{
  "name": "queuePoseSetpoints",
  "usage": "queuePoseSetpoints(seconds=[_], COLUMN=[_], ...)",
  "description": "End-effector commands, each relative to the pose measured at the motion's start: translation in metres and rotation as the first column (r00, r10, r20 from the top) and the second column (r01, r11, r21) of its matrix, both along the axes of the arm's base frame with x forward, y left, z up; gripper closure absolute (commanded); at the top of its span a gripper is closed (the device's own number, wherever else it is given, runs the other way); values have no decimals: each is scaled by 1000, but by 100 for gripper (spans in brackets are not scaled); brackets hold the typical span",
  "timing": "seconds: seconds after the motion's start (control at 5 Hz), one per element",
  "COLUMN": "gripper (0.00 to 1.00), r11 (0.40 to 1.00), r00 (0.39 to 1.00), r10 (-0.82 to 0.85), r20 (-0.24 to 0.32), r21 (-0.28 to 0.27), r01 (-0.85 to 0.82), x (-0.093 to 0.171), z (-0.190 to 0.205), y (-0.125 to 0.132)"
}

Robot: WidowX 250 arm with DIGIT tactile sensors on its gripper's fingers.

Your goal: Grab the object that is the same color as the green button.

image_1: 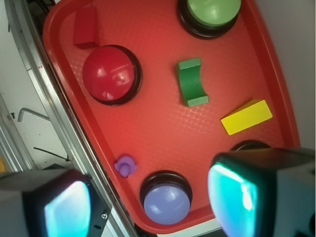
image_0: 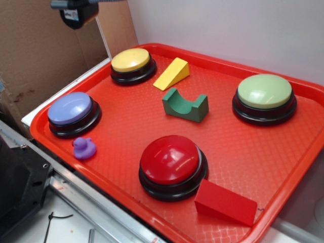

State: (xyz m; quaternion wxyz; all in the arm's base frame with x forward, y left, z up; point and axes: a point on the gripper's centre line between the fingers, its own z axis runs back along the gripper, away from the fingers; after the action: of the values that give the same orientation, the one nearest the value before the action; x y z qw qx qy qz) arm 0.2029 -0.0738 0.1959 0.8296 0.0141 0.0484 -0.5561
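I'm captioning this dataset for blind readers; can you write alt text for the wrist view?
Seen from above between the open gripper's two fingers, a red tray holds a green notched block near its middle. Around it sit a red button, green button, purple button and yellow wedge. A red block and small purple duck lie near the tray's edge.

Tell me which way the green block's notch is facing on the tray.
Notch up. In the exterior view the green block rests on its flat base on the red tray, with the semicircular cut opening upward, a cradle rather than a bridge.
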Motion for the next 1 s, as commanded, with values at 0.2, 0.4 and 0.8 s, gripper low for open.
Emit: queuePoseSetpoints(seconds=[0.2, 0.4, 0.8], gripper=[0, 0, 0], r11=[993, 987, 991], r00=[989, 991, 988], r10=[-98, -136, -126], r20=[107, 14, -91], r21=[71, 92, 38], r01=[90, 134, 130], x=[76, 74, 71], z=[-37, -85, -131], y=[10, 10, 11])
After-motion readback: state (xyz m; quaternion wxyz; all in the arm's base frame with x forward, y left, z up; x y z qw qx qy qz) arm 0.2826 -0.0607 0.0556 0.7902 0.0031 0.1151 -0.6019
